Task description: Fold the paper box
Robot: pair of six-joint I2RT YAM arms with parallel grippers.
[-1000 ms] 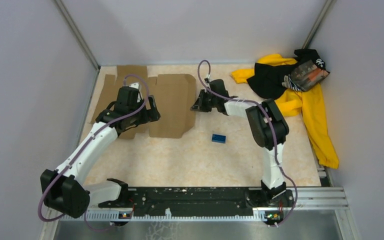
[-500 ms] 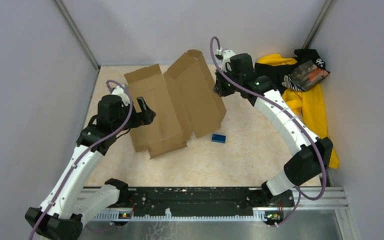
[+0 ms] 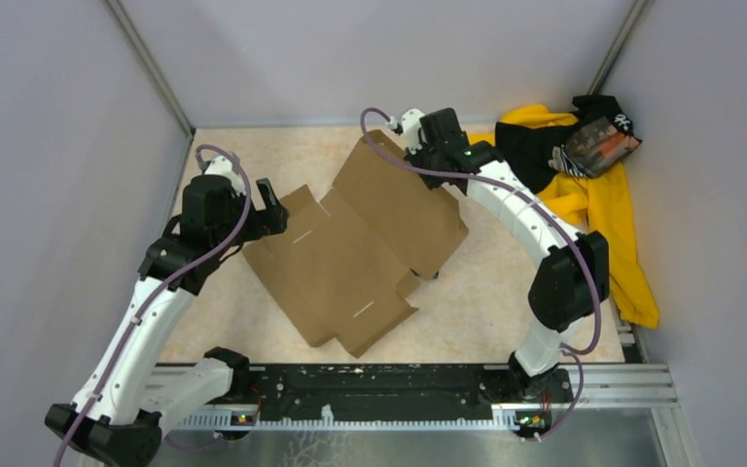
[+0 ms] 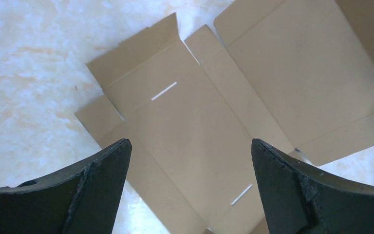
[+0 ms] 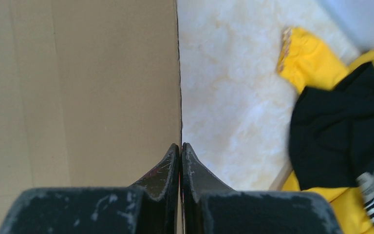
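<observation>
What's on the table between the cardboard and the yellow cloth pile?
Nothing. In the right wrist view, only bare marbled table lies between the cardboard and the yellow cloth. From above, the right arm reaches over that stretch.

Overhead camera looks down from behind; both wrist cameras, close, share the paper box (image 3: 350, 263)

Lab cell, grey partition walls (image 3: 49, 146), mounting rail (image 3: 603, 384)

Matt brown cardboard paper box (image 3: 350, 263)
</observation>
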